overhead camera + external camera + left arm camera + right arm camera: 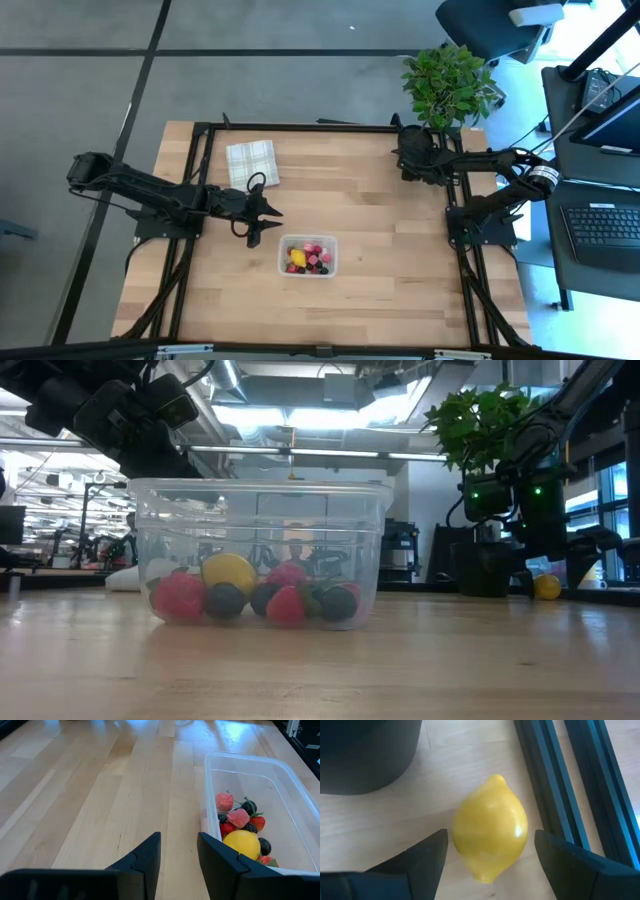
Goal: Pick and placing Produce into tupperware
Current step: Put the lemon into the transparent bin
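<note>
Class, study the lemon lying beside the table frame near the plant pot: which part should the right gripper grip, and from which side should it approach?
Grip the lemon across its wide middle, coming straight down from above. It lies on its side with pointed ends, so the belly gives the surest hold. The open right gripper already straddles it; the frame rail and pot crowd the sides.

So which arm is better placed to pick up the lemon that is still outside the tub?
The right. Its gripper has open fingers on either side of the lemon. The left gripper is empty near the tupperware.
</note>
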Motion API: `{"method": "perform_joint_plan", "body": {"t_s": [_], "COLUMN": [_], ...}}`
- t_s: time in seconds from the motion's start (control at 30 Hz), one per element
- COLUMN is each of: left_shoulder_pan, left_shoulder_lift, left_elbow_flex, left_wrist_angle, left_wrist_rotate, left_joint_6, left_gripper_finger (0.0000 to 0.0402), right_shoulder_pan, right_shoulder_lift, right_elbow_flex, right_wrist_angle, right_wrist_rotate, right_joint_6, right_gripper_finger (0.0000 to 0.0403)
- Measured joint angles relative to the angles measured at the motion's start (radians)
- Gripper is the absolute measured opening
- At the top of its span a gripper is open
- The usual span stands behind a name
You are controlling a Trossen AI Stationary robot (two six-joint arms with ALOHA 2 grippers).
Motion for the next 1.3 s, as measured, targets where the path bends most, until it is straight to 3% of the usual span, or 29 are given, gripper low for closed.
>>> {"method": "perform_joint_plan", "body": {"t_s": [0.87,1.3], "left_shoulder_pan": [0.000,0.000], "left_shoulder_lift": [0.000,0.000], "left_elbow_flex": [0.000,0.000], "left_wrist_angle": [0.000,0.000], "left_wrist_rotate": [0.000,0.000], "left_joint_6": [0.000,0.000], "left_gripper_finger": [0.0121,0.0121], "right_shoulder_pan": [0.000,-0.002], "right_shoulder_lift": [0.000,0.000], "right_elbow_flex": [-0.001,-0.001], "right_wrist_angle": [0.072,0.055], "right_wrist_rotate": [0.045,0.056], "right_joint_6": [-0.004,-0.031], "right_gripper_finger": [0.0299,0.0213]}}
